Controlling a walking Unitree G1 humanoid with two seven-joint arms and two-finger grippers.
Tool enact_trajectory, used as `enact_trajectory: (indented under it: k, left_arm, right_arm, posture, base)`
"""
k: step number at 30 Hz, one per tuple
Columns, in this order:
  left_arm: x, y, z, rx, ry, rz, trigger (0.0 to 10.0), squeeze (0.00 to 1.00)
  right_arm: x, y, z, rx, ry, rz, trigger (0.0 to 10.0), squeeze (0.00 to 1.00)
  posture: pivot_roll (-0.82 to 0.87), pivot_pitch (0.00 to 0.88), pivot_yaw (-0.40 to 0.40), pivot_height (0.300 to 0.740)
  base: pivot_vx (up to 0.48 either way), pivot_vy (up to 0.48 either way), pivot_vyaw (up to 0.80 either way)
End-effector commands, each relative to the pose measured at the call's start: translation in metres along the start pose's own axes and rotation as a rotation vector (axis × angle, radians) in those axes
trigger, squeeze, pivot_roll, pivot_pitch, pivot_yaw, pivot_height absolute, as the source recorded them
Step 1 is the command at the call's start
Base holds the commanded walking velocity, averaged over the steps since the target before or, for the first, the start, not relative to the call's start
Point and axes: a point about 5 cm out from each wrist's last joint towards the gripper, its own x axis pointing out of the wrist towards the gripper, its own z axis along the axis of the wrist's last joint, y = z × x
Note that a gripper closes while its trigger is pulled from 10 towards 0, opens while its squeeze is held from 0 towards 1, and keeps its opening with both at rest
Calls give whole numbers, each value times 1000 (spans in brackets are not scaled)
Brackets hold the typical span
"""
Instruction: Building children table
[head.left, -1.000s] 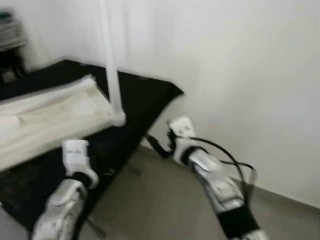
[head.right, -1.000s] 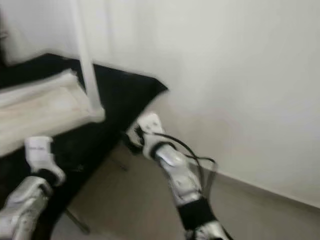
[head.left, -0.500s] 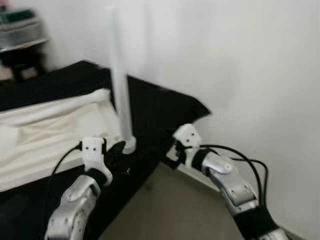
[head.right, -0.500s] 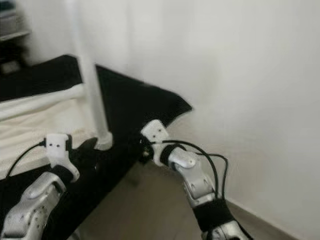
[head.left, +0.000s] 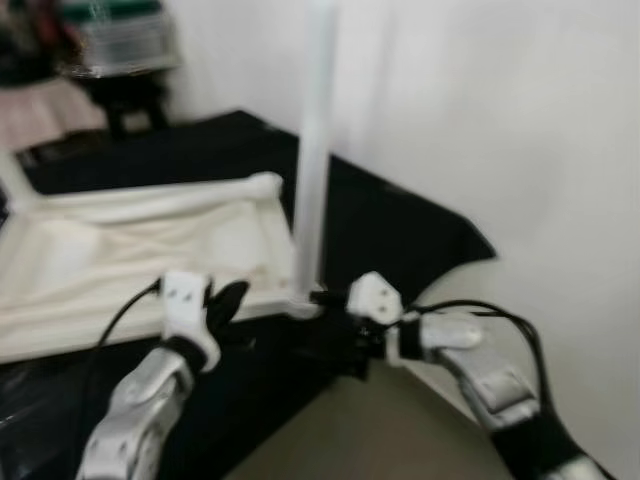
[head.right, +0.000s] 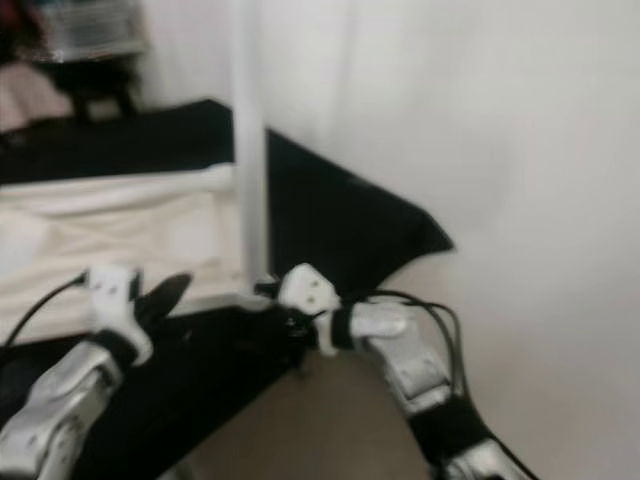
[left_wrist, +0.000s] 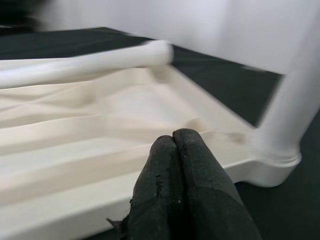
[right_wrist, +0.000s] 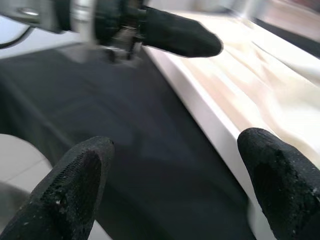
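Observation:
A white children's table top (head.left: 130, 250) lies upside down on a black-covered surface (head.left: 400, 220). One white leg (head.left: 312, 150) stands upright at its near right corner. My left gripper (head.left: 228, 298) is shut, its tips (left_wrist: 175, 140) just in front of the top's near rim, left of the leg base (left_wrist: 272, 160). My right gripper (right_wrist: 175, 145) is open beside that corner, one finger (right_wrist: 270, 165) by the white rim (right_wrist: 210, 110) and the other over the black cover. Nothing is between its fingers. The left gripper (right_wrist: 200, 42) also appears in the right wrist view.
A white wall (head.left: 500, 100) runs close behind and to the right. Grey floor (head.left: 380, 440) lies below the black cover's corner. At the far left stands a dark stand with a box (head.left: 120, 50) on it.
The camera has swung, shifting the whole scene. The right gripper has come closer to the leg's base; it moved from over the floor to the table top's corner.

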Motion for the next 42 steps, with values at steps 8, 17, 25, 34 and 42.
enact_trajectory:
  k: [8,17,25,34,42]
  left_arm:
    - [-5,-7,-1,0,23,-27,10000,0]
    - [-10,-17,-7,-19,85,-109,10000,0]
    - [-10,-20,-7,-14,95,-136,10000,0]
    - [-19,-33,-6,6,124,-245,10000,0]
    - [-28,-37,-7,18,139,-264,10000,0]
  right_arm:
    - [14,-8,7,-83,43,-7,10000,0]
    - [17,-32,2,-115,191,-172,10000,0]
    - [12,-47,-9,-150,445,-219,10000,0]
    - [29,-76,-15,2,630,-315,10000,0]
    - [32,-86,-14,100,675,-386,10000,0]
  posture:
    - [-42,0,-17,740]
    - [-40,0,-17,740]
    - [-38,0,-22,740]
    - [-21,0,-33,740]
    - [-3,28,-41,740]
  base:
    - [0,0,800]
    - [0,0,786]
    - [0,0,0]
    - [0,0,0]
    - [0,0,0]
